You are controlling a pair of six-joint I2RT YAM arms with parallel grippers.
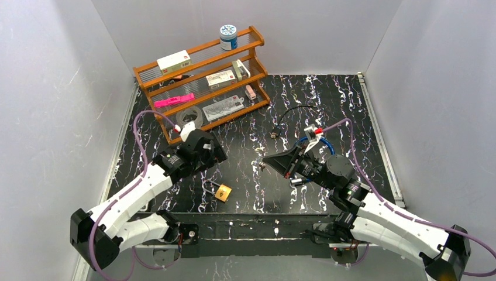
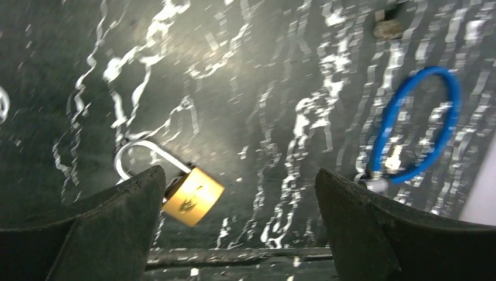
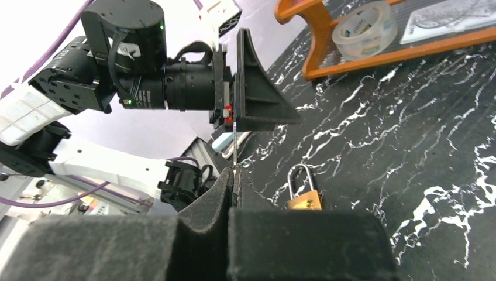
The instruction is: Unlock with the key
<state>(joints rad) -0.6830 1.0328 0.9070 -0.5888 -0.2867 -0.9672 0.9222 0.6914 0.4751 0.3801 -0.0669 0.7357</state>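
A: Padlock [image 2: 192, 196]?
B: Brass one lies between your left gripper's [image 2: 237, 171] wide-open fingers, beside the left fingertip, not gripped
A: Right gripper [image 3: 233, 174]?
B: Fingers pinched shut on the key [image 3: 234, 147], which pokes edge-on past their tips

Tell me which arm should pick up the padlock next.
Left. The left pincer is open and hovers over the padlock, which lies close beside one finger. The right pincer is shut.

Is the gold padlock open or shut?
Shut, as far as the right wrist view shows: both ends of the silver shackle go down into the brass padlock body, with no gap at either leg.
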